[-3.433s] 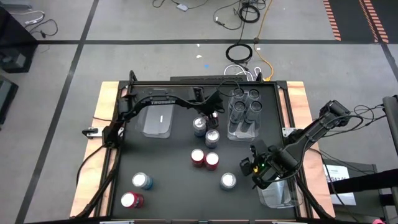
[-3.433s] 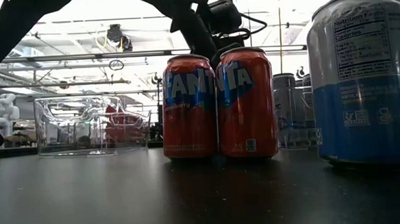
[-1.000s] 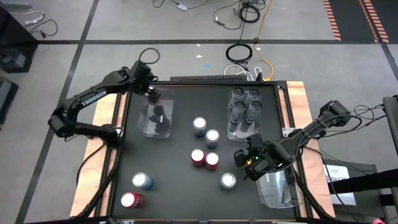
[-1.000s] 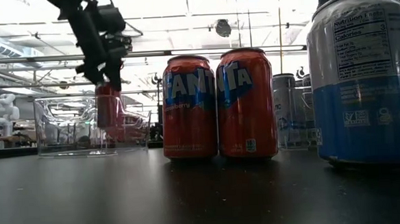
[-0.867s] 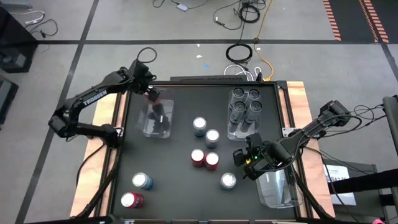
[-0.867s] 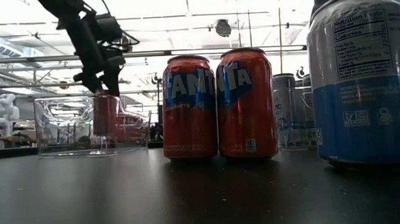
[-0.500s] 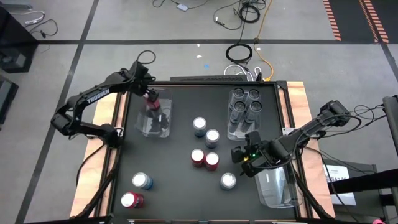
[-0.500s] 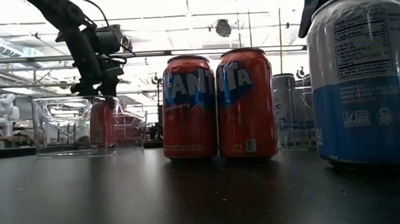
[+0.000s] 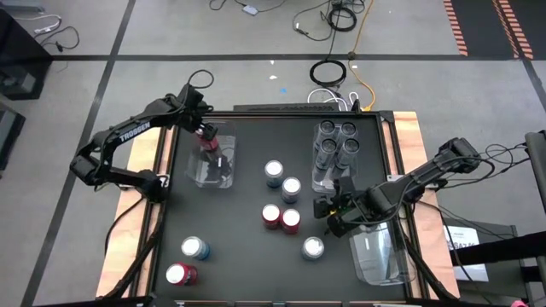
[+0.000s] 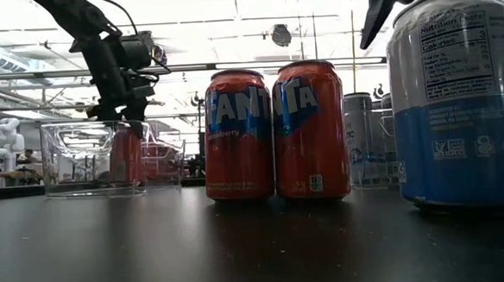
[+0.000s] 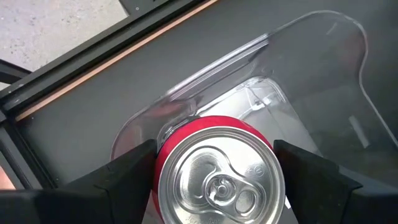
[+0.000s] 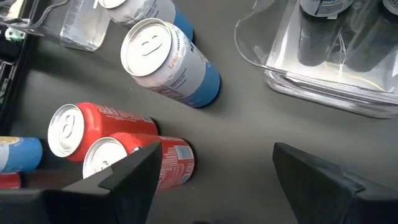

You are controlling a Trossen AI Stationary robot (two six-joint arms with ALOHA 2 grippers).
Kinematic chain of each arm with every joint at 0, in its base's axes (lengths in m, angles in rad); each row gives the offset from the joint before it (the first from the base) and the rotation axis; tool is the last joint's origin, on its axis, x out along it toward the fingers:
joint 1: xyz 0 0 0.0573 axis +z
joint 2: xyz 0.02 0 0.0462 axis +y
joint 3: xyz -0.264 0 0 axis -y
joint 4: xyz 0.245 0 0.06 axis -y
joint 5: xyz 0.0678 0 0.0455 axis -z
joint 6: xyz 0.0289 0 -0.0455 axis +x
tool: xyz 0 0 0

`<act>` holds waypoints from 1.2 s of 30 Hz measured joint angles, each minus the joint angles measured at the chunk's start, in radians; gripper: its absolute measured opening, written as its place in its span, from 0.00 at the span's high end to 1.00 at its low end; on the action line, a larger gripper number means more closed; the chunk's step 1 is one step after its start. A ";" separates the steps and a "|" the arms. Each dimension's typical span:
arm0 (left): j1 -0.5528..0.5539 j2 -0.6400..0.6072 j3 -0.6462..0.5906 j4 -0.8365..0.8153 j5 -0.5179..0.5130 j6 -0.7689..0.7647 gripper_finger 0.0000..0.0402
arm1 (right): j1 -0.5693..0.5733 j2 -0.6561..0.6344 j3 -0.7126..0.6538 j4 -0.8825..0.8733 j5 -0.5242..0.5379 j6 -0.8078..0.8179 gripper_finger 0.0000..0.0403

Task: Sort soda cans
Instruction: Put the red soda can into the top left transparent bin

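Basically, the left gripper (image 11: 214, 163) was pinching a red can (image 11: 216, 176) from both sides, down inside the clear tray (image 9: 223, 176) at the table's far left (can looked upright, base at or near the tray floor in the low view). To place it well, I'd judge: seat it flat, spread the fingers only after it stands, lift straight up clear of the tray wall (image 11: 311, 37). The right gripper (image 12: 208, 186) hung with fingers spread wide and empty over bare table, to the right of the loose cans. Four dark cans (image 9: 336, 143) already sat in the far tray. Hard to tell: whether the held can touched the tray bottom, and the near-right tray's (image 9: 380, 260) contents.
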 joint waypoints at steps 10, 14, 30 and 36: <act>0.000 0.000 0.003 0.018 -0.001 0.000 0.13 | -0.066 -0.013 0.000 0.073 0.025 -0.112 0.26; 0.000 0.000 0.003 0.012 -0.002 -0.004 0.12 | -0.114 -0.020 0.000 0.198 0.075 -0.298 0.26; 0.000 -0.158 0.046 -0.048 -0.003 -0.053 0.11 | -0.269 -0.024 0.002 0.538 0.071 -0.857 0.26; 0.000 -0.249 0.051 -0.067 -0.003 -0.001 0.11 | -0.306 -0.023 0.004 0.653 -0.010 -1.000 0.26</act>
